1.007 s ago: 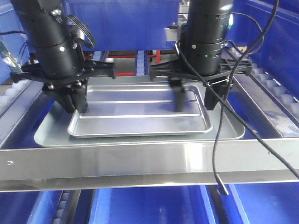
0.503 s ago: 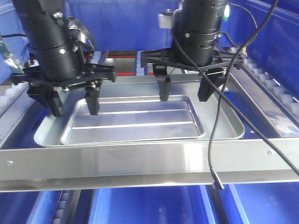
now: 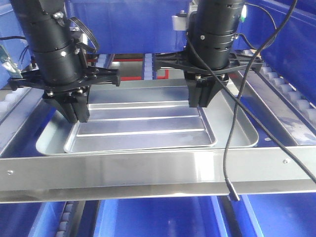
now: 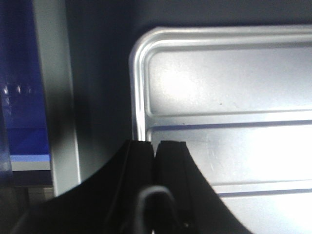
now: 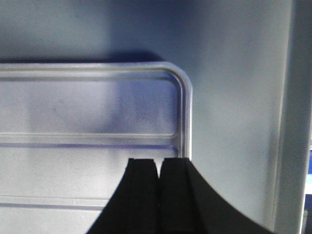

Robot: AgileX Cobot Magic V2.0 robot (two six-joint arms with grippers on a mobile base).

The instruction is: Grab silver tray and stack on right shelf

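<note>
**Tray down, both grips drawn shut**

Since half a second ago, when my jaws stood spread over the tray's short ends, both pairs have come together, and a second ago the tray was still tilted up off the one beneath it. Now the right shelf (image 3: 148,170) carries the larger smooth-floored tray (image 3: 249,133) behind its shiny front bar, and the ridged silver tray (image 3: 143,126) lies flat inside that, nearer its left and front edges. My left gripper (image 3: 76,109) hangs clenched over the ridged tray's left rim; the left wrist view shows the fingers (image 4: 139,163) pressed together just above that rim, with nothing between them that I can see. My right gripper (image 3: 201,96) is likewise closed at the right rim, its fingers (image 5: 144,173) meeting on no metal. I judge the stacking done and the tray let go; what remains is to lift both arms clear without snagging a rim.
</note>
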